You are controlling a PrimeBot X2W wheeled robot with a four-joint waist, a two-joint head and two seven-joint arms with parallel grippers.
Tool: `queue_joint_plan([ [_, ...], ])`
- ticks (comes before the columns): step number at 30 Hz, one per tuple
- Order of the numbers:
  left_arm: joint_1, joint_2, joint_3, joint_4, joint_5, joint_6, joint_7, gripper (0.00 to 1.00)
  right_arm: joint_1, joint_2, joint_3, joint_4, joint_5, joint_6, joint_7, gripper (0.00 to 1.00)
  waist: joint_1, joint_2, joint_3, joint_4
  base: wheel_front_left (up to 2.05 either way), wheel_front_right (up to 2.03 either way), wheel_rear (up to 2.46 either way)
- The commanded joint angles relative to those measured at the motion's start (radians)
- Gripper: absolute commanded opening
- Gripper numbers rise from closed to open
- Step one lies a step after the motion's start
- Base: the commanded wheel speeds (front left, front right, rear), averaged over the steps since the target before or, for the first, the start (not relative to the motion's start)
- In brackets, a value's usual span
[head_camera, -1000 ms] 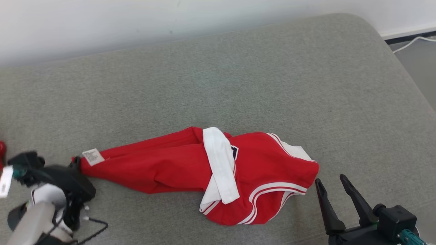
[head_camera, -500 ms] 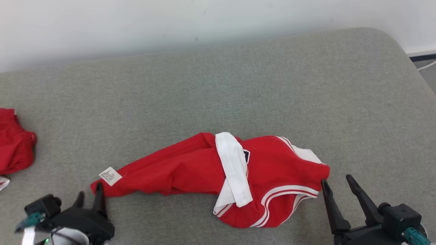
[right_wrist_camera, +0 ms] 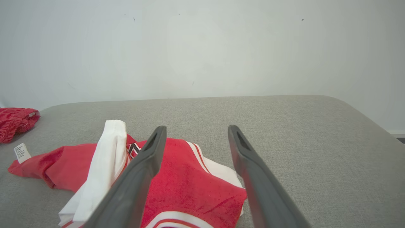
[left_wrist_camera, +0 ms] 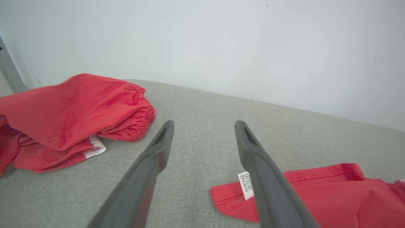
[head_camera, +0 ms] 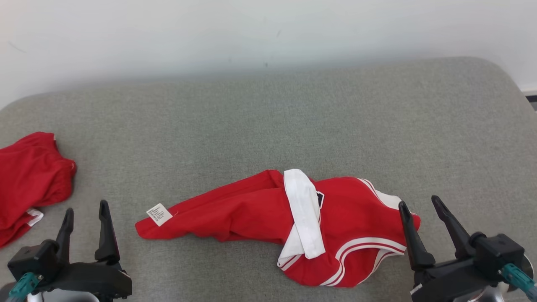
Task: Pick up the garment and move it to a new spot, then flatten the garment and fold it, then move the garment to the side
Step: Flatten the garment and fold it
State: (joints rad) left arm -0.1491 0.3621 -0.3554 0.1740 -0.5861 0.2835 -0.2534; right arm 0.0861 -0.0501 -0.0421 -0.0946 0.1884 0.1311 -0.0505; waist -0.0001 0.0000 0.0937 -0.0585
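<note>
Garment lies bunched on grey cushion; we see left end effector and right end effector both spread apart, empty.

This looks like a plain home-like room or test space, since a wide grey woven-fabric cushion with rounded corners, much like a bed or sofa seat, stands against a bare white wall with loose red clothing lying on it.
</note>
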Motion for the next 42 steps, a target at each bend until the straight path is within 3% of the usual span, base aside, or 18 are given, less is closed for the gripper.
queue_joint_plan([
  [1, 0.018, 0.017, 0.003, -0.038, 0.03, 0.008, -0.006, 1.0, -0.016, -0.001, 0.005, -0.002, -0.012, -0.001, 0.007, 1.0, 0.0001, 0.0, -0.018, 0.011, 0.0, 0.0, 0.0],
  [9, 0.101, 0.043, 0.004, -0.136, 0.086, 0.006, -0.012, 1.0, -0.013, -0.001, 0.05, -0.003, -0.026, -0.001, 0.026, 1.0, 0.0001, 0.0, -0.065, 0.015, 0.0, 0.0, 0.0],
  [20, 0.203, 0.054, -0.012, -0.155, 0.13, -0.004, -0.011, 1.0, 0.073, -0.001, 0.055, -0.013, 0.008, -0.001, 0.039, 1.0, 0.0001, 0.0, -0.128, 0.023, 0.0, 0.0, 0.0],
  [42, 0.192, 0.067, -0.038, -0.131, 0.112, -0.034, 0.025, 1.0, 0.125, -0.001, 0.032, -0.032, 0.03, -0.001, 0.042, 1.0, 0.0001, 0.0, -0.151, 0.028, 0.0, 0.0, 0.0],
])
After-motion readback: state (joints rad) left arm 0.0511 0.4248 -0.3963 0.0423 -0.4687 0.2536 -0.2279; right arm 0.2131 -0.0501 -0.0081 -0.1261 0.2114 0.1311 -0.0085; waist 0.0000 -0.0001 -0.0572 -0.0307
